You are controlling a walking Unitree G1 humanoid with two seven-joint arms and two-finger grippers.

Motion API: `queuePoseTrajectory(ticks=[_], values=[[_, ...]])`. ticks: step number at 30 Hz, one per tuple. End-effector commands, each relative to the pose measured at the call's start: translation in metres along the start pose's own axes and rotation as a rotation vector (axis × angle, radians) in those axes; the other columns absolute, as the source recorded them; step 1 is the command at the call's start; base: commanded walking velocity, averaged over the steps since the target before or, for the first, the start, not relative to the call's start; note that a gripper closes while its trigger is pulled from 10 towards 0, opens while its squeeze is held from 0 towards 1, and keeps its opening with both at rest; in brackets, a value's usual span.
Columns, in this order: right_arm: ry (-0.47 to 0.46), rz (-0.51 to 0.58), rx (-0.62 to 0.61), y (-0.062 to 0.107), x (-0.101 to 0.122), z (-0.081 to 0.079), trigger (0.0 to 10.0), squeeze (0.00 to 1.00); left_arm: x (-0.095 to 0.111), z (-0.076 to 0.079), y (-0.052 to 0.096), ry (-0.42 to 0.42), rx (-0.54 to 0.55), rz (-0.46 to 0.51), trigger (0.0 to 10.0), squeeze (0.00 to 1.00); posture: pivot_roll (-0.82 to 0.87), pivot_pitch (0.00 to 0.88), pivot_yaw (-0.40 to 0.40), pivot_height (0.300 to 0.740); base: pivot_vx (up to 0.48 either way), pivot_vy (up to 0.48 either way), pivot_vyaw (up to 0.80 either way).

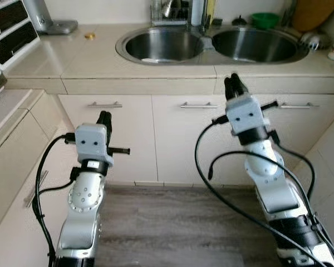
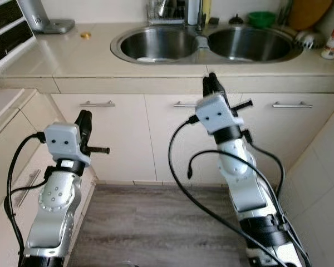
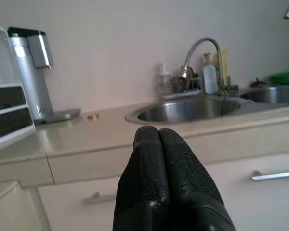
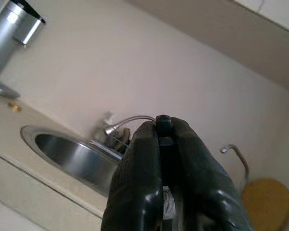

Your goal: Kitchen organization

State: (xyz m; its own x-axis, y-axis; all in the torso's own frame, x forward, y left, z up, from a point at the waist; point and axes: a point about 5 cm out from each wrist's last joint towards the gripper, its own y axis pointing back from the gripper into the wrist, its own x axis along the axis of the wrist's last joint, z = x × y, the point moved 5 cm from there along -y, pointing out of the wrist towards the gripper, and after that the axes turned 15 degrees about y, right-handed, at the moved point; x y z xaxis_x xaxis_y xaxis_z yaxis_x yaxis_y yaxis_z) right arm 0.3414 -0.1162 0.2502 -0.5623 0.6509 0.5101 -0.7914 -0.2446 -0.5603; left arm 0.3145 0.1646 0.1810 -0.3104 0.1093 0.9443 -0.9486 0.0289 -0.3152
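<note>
Robot stands before double sink (image 1: pixel 161 45). Left claw (image 1: pixel 104 118) pressed together, empty, below desk (image 1: pixel 94 58) edge. Right claw (image 4: pixel 162 144) clamped on small dark object, just under sink front; lift above rim before releasing.

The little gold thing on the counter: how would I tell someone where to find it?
Start at the double steel sink set in the beige countertop. Go toward the robot's left, to the silver appliance in the back corner. The small round gold object lies alone between them, the one yellow speck on bare counter.
</note>
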Motion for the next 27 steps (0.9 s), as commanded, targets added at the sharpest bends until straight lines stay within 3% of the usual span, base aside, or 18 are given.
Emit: queuePoseTrajectory(ticks=[1,5,7,17,27], values=[[0.01,0.028,-0.002,0.0,0.006,-0.001,10.0,0.0,0.01,0.004,-0.003,-0.006,-0.015,0.04,10.0,0.0,0.02,0.013,0.014,0.74,0.364,0.0,0.0],[0.032,0.063,-0.004,-0.001,0.014,-0.003,10.0,0.0,0.013,0.007,-0.004,-0.008,-0.025,0.054,10.0,0.0,0.01,0.006,0.012,0.74,0.368,0.0,0.0],[-0.001,0.056,-0.021,-0.001,0.014,-0.002,10.0,0.0,0.014,0.008,-0.004,-0.009,-0.03,0.059,10.0,0.0,0.01,0.006,0.012,0.74,0.379,0.0,0.0],[0.002,0.105,-0.092,-0.014,0.023,0.017,10.0,0.0,0.013,0.013,-0.005,-0.005,-0.052,0.061,10.0,0.0,0.01,0.0,0.013,0.74,0.381,0.0,0.0],[-0.027,0.105,-0.113,-0.024,0.023,0.022,10.0,0.0,0.014,0.012,-0.006,-0.011,-0.048,0.062,10.0,0.0,0.02,0.003,0.012,0.74,0.385,0.0,0.0]])
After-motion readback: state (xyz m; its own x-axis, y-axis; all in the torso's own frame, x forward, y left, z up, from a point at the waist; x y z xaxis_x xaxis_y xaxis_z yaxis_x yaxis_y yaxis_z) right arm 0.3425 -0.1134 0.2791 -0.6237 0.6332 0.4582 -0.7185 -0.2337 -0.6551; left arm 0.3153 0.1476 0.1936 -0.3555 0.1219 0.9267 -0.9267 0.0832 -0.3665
